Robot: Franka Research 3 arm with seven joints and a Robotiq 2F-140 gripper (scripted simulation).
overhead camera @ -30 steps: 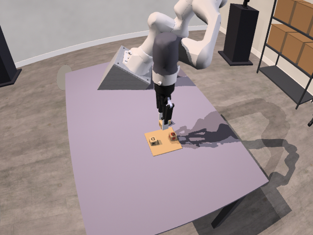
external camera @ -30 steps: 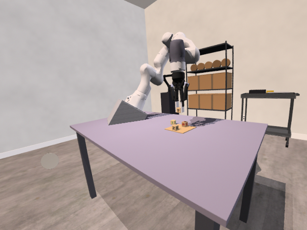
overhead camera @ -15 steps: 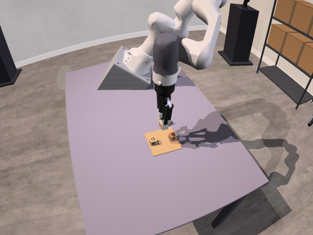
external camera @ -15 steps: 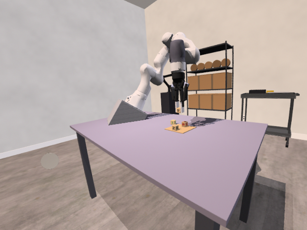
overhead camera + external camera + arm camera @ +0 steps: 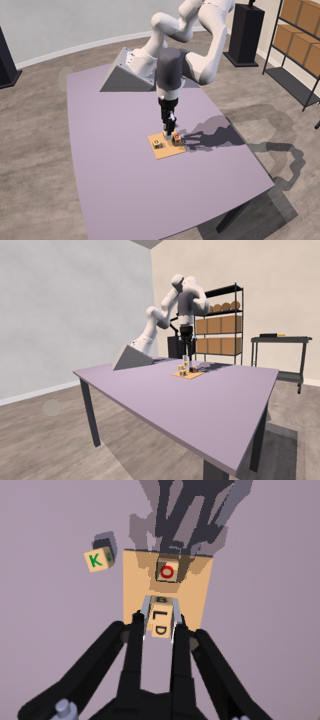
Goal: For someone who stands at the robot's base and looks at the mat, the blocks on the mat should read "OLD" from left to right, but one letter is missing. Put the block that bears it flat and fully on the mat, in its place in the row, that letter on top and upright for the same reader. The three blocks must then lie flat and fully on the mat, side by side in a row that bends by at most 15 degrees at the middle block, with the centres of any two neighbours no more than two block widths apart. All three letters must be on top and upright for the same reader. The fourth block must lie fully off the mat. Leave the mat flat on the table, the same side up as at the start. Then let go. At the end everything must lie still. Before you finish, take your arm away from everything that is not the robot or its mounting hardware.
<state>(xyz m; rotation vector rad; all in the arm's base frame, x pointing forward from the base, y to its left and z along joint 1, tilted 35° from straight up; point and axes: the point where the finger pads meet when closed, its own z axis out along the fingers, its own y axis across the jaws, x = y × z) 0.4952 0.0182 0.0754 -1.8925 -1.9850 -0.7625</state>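
In the exterior view, brown boxes [image 5: 305, 45] [image 5: 214, 325] sit on the black shelf unit [image 5: 272, 38] [image 5: 235, 325] behind the arm; their contents are hidden.

From left to right in the wrist view, the K block [image 5: 180, 367] [image 5: 97, 560] lies off the mat, green K facing up. Next comes the L block [image 5: 164, 135] [image 5: 185, 364] [image 5: 160, 614], gripped by the end effector [image 5: 166, 134] [image 5: 187, 364] [image 5: 160, 605] and raised over the mat, its L on top. The O block [image 5: 176, 139] [image 5: 192, 369] [image 5: 167, 571] and D block [image 5: 156, 143] [image 5: 182, 373] [image 5: 160, 629] rest on the mat, on opposite sides of the held one. The fingers stand close to both.

The tan mat [image 5: 168, 152] [image 5: 191, 376] [image 5: 192, 580] lies flat on the purple table [image 5: 116, 180] [image 5: 155, 395] [image 5: 270, 605]. Beyond it are pale walls, a wood-look floor and, at the exterior view's right, a dark cart [image 5: 279, 339].

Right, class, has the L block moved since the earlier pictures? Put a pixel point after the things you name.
Yes: in the exterior view, the L block [image 5: 164, 135] [image 5: 186, 364] [image 5: 160, 614] has come down, nearer the mat [image 5: 168, 152] [image 5: 191, 376] [image 5: 134, 585].
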